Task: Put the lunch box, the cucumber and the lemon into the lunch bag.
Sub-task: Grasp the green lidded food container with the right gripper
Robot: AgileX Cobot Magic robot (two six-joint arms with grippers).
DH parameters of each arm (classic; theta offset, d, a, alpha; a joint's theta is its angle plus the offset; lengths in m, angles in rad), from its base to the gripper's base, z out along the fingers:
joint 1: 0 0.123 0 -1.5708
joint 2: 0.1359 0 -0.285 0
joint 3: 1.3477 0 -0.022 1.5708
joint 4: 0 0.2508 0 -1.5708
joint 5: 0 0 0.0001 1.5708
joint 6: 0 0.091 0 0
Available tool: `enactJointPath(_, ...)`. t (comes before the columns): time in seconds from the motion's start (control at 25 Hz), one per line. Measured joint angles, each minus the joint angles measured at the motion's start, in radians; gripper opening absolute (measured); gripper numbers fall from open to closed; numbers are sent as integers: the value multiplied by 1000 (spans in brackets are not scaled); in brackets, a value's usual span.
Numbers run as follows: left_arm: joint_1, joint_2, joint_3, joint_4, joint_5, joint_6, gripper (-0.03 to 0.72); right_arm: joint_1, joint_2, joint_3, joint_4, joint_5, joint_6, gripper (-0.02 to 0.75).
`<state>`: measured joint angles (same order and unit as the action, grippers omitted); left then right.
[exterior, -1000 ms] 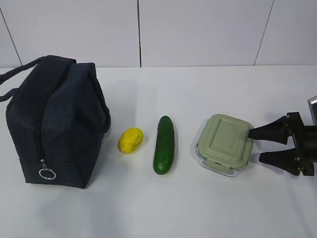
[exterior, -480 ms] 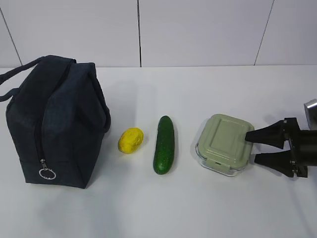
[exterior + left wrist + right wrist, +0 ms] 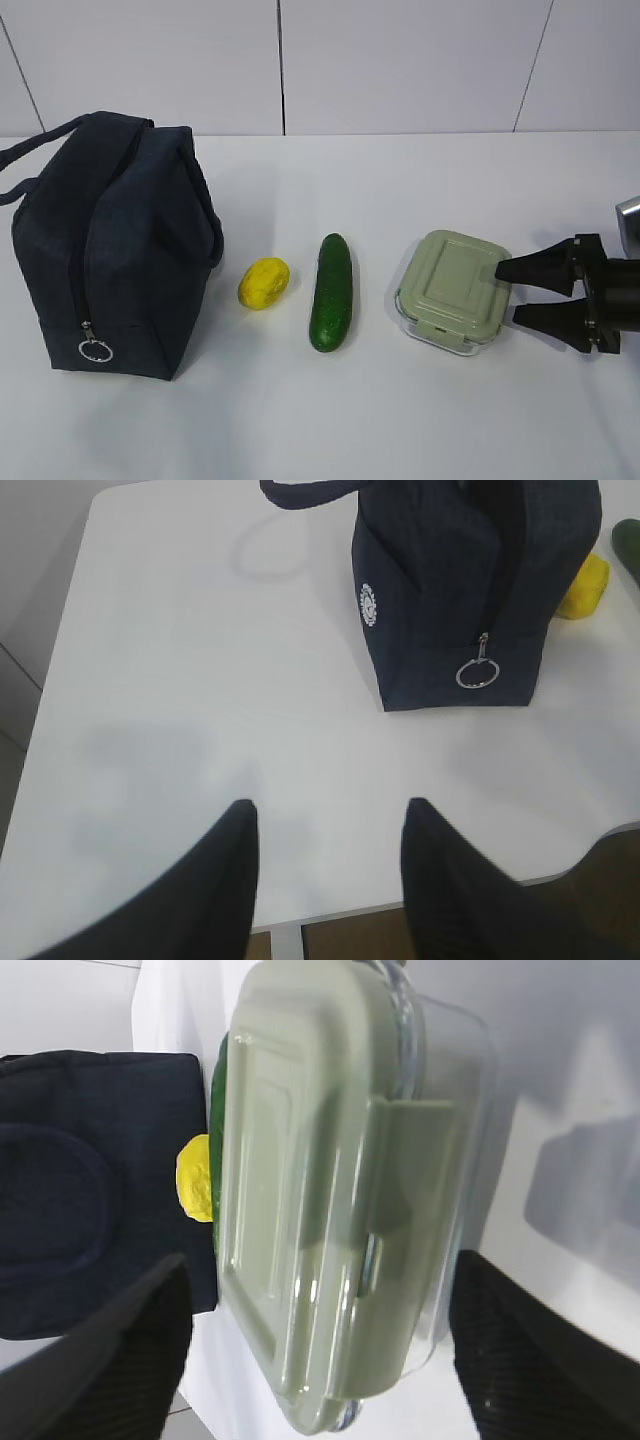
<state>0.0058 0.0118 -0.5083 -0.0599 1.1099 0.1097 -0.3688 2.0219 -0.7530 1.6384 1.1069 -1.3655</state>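
Observation:
The lunch box, clear glass with a sage-green lid, sits on the white table at the right. My right gripper is open, its two black fingers reaching the box's right side, one above the lid edge and one at the base. In the right wrist view the lunch box fills the gap between the fingers of my right gripper. The cucumber lies left of the box, the lemon left of that. The navy lunch bag stands at the far left, zipper shut. My left gripper is open over bare table near the lunch bag.
The table's near edge runs just under my left fingertips. The bag's silver ring pull hangs on its end face. A white panelled wall stands behind the table.
My right gripper has dropped slightly and edged left, so its fingers now straddle the lunch box's right side. The box, cucumber, lemon and bag have not moved.

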Motion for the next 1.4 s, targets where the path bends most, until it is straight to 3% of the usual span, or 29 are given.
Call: enactJointPath(1.4, 0, 0, 0, 0, 0, 0, 321, 37, 81, -20, 87, 28, -36, 592)
